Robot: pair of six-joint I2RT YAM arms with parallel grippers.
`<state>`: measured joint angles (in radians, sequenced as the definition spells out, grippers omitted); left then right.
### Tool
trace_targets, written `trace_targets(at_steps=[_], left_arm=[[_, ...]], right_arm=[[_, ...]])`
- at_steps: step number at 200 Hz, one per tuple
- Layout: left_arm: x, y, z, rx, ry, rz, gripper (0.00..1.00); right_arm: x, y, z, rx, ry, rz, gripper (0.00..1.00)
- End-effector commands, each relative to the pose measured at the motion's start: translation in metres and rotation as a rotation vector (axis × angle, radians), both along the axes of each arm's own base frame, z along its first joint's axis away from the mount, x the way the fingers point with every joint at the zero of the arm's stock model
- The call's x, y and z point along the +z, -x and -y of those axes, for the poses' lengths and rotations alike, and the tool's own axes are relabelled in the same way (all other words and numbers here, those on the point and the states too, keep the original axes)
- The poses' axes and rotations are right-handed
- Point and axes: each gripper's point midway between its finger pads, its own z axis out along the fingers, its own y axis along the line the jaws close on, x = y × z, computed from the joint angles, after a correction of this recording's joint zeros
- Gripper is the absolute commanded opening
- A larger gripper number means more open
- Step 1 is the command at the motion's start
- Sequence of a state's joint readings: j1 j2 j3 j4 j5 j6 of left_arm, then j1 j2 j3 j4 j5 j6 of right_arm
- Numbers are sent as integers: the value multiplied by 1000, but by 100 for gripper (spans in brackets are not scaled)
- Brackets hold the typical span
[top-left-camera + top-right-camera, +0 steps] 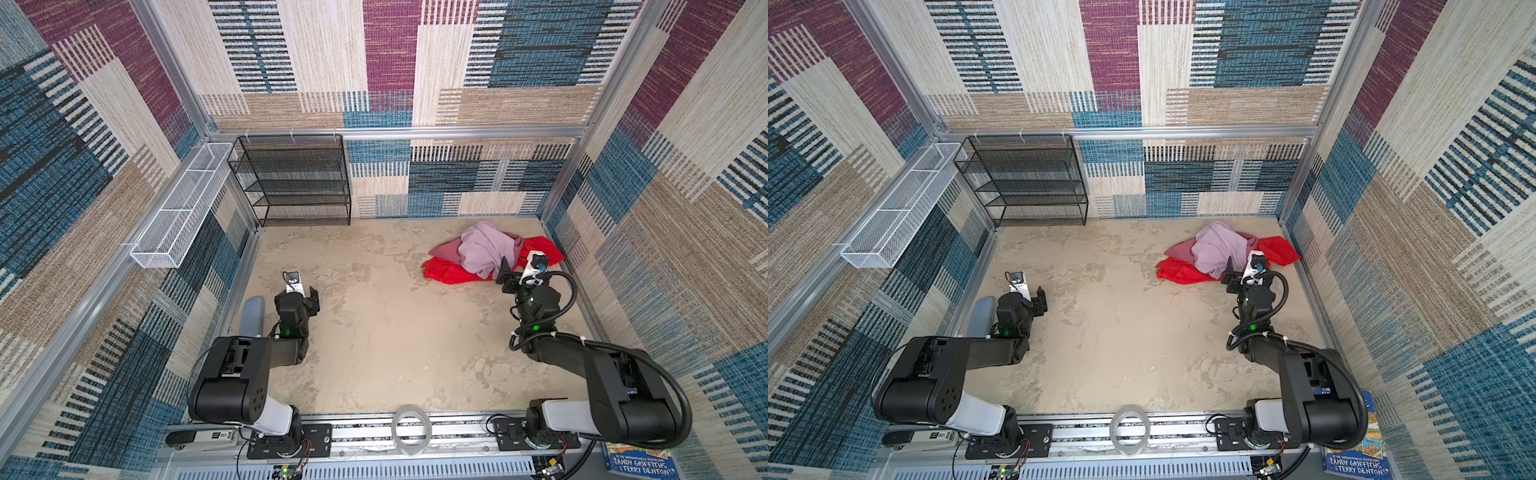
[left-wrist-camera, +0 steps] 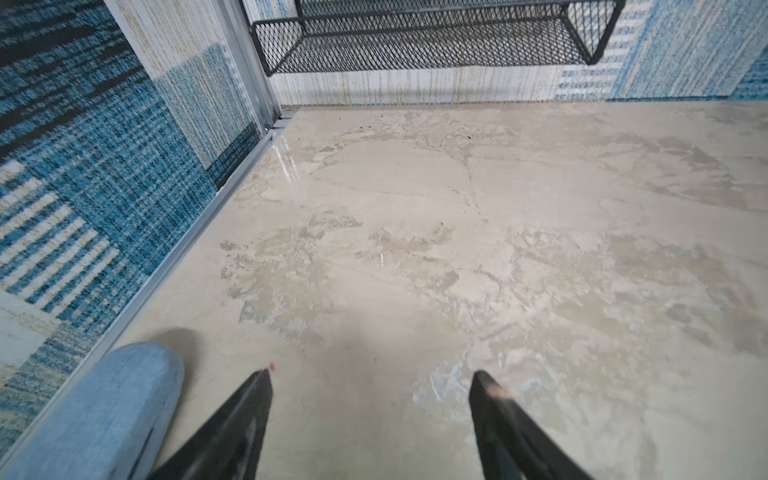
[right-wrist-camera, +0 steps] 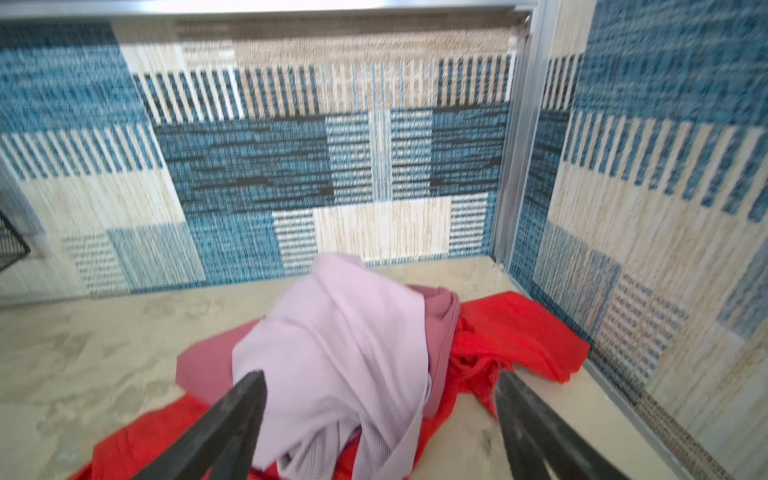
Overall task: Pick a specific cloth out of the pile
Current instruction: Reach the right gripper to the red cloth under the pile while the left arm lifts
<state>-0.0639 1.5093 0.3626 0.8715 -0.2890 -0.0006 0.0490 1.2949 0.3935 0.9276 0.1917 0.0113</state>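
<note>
A book (image 1: 638, 463) at the front rail reads "ANDY GRIFFITHS & TERRY DENTON". Both end effectors gape empty: left (image 2: 370, 380) over bare worktop (image 2: 457, 249), right (image 3: 380, 382) beside the pile (image 1: 492, 255), red cloth (image 1: 451, 274) undermost.

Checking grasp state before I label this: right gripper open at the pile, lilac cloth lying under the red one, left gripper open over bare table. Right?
One thing is off: the stacking. The lilac cloth lies on top of the red cloth, as the right wrist view shows. The rest holds: the right gripper is open at the pile, and the left gripper is open over bare table.
</note>
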Motion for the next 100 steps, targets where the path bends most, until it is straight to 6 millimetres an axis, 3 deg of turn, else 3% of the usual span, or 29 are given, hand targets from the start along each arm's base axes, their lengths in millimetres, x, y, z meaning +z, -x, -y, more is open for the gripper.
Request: trace_targets(at_steps=[1,20,46,59,84,100], left_arm=[[13,-3,-1,3,-11,47,76],[17,-2,-1,2,-14,54,74],[46,7,-11,76,-8,7,70],[66,1,-9,54,-28,49,69],[85,-9,-2,62,29,14,67],[94,-16,7,50,72,-7,67]], right_arm=[[-9,3,-9,21,-31,-108,89],[6,-3,-25,83,-50,-121,89],[13,-10,-54,187,-63,-147,89],[16,-15,-67,216,-63,-158,88],[12,-30,-96,263,-49,-232,88],[-1,-42,-119,307,-36,-322,85]])
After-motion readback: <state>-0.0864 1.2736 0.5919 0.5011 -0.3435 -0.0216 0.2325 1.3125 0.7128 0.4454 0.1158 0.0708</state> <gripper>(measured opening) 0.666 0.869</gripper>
